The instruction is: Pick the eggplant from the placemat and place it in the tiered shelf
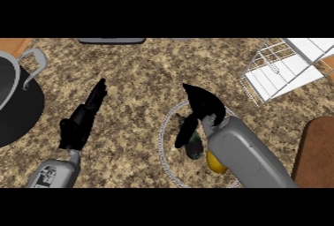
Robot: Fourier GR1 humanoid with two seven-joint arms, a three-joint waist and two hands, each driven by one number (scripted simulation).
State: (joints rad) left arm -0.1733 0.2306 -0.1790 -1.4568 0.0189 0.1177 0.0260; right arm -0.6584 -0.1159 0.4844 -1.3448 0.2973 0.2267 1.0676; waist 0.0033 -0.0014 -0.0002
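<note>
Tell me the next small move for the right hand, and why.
Probably lower the open hand further and a little nearer, over the eggplant, before closing. The right hand is already low over the placemat, with a finger reaching down beside the dark eggplant, which lies unlifted there. The tiered shelf waits up to the right.

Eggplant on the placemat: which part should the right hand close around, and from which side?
The eggplant is long and dark, lying roughly along the view's near-far direction on the placemat, mostly hidden under the right hand and forearm. Best guess: come down from above and wrap its narrow middle across the long axis, avoiding the yellow item beside it.
</note>
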